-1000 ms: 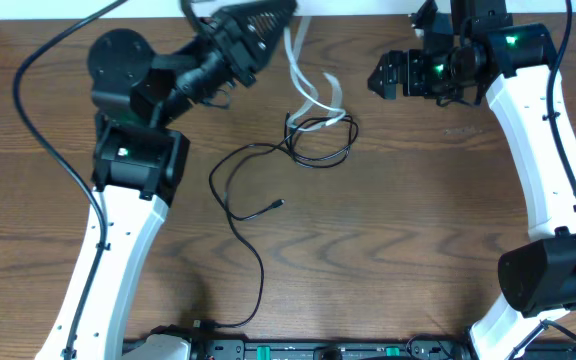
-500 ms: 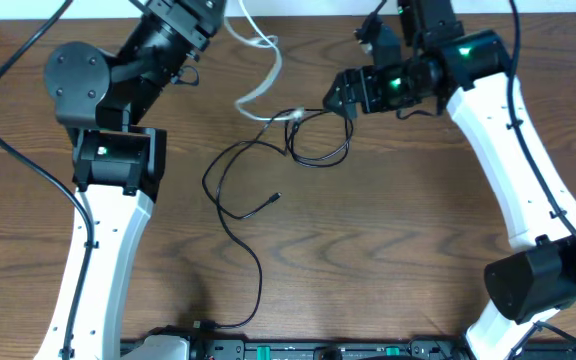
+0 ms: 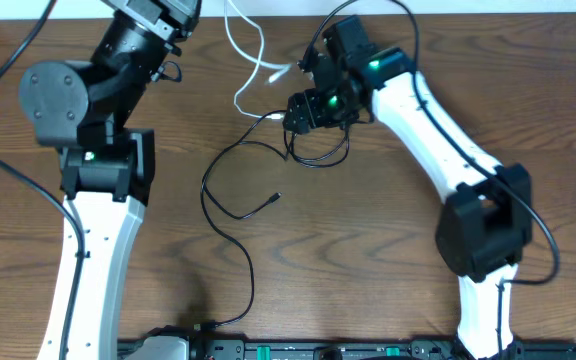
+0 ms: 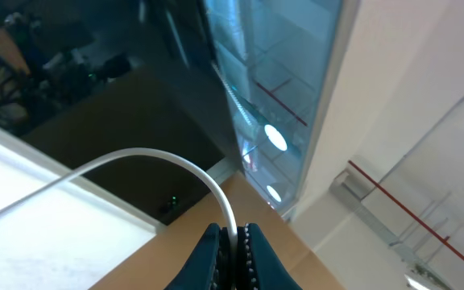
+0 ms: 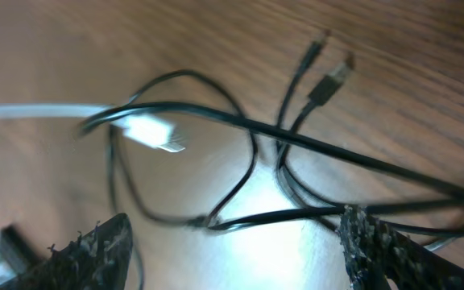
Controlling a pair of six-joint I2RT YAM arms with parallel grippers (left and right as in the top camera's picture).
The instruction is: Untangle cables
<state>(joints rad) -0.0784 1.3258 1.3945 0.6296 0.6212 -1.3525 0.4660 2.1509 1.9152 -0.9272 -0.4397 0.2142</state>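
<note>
A: Where are the cables to be found?

B: The black cable is laid on the worktop. Its loops are bunched toward the far middle, and a long tail is run down to the near edge. The white cable is lifted away at the far edge, and its plug is seen just beside the rim of the black loops.

A: How are the end effectors set?

B: The left end effector is pressed together on the white cable, which is pinched between its fingers and arched away from them. The right end effector is spread wide, with nothing held, and is poised low over the black loops.

A: On which relation is the coming move turned?

B: The black loops are found directly between the spread fingers of the right end effector, so that arm is by far the nearer. The left one is well apart, at the far left. The white cable is run from the left end effector toward the bunch and is met there from the left side. The longest black strand is laid roughly along the line from one finger to the other, not across it. A wrist turn, or an arc that crosses that line, would probably be needed before a clean pinch. Whether the white plug is threaded through a loop cannot be told.
</note>
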